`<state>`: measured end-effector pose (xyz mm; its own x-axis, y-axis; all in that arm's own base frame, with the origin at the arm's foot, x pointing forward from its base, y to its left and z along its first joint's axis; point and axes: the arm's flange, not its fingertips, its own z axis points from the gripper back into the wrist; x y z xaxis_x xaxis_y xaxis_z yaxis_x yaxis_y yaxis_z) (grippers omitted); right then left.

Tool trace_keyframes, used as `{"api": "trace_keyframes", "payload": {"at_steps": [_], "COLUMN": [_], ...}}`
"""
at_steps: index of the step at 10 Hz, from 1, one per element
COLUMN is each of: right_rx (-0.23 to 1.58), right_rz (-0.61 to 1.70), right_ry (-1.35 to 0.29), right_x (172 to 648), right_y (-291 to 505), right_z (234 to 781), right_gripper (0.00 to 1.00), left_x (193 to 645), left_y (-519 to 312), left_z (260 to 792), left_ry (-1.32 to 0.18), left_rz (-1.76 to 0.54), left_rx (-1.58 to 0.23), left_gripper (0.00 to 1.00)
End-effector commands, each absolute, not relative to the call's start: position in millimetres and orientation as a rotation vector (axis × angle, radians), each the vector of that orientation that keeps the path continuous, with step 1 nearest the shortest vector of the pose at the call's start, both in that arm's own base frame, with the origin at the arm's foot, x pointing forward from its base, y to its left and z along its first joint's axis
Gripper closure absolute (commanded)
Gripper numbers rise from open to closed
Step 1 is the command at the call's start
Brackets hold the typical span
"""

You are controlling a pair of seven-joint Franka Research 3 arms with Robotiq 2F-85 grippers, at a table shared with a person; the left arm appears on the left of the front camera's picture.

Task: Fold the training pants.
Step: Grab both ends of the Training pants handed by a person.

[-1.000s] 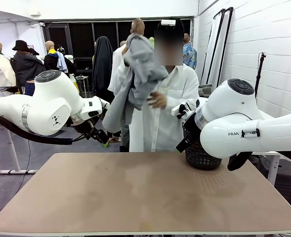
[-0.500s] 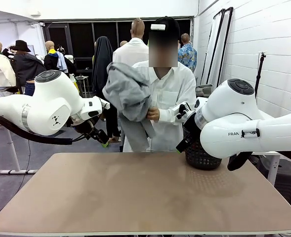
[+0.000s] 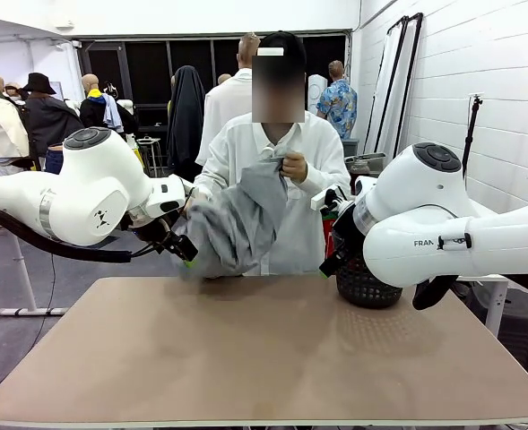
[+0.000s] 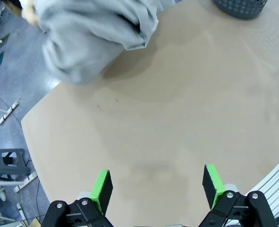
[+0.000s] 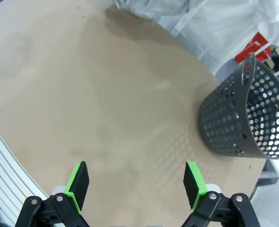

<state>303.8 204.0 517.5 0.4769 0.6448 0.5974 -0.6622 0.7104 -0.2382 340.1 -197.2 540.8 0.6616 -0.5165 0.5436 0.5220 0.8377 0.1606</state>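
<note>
A person at the far side holds the light grey training pants (image 3: 235, 226) bunched in both hands, hanging just above the table's far edge. In the left wrist view the training pants (image 4: 89, 35) hover over the table's far corner, well ahead of my fingers. My left gripper (image 4: 157, 187) is open with nothing between its green pads, raised above the table (image 3: 264, 358) near its far left edge (image 3: 181, 247). My right gripper (image 5: 135, 183) is likewise open and holds nothing, high over the bare tabletop.
A black mesh basket (image 3: 364, 282) stands at the table's far right, also seen as a basket (image 5: 243, 118) in the right wrist view. The person's white shirt (image 5: 224, 28) is behind it. Clothed mannequins stand in the background.
The person has brought the bundled pants down from head height to just above the table's far edge. Neither arm has moved and both grippers remain open.
</note>
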Motion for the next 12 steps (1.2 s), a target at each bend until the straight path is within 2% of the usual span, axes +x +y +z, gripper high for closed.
{"api": "trace_keyframes", "payload": {"at_steps": [1,12], "right_rx": [0.026,0.026], "right_rz": [0.802,0.802], "right_ry": [-0.719,-0.719], "right_x": [304.0,304.0], "right_y": [203.7,203.7], "right_z": [517.6,517.6], "right_gripper": [0.0,0.0], "left_x": [339.9,339.9], "left_y": [-197.5,-197.5], "left_z": [540.8,540.8], "left_ry": [-0.612,-0.612], "left_rz": [-0.591,-0.591], "left_rx": [-0.009,-0.009], "left_gripper": [0.0,0.0]}}
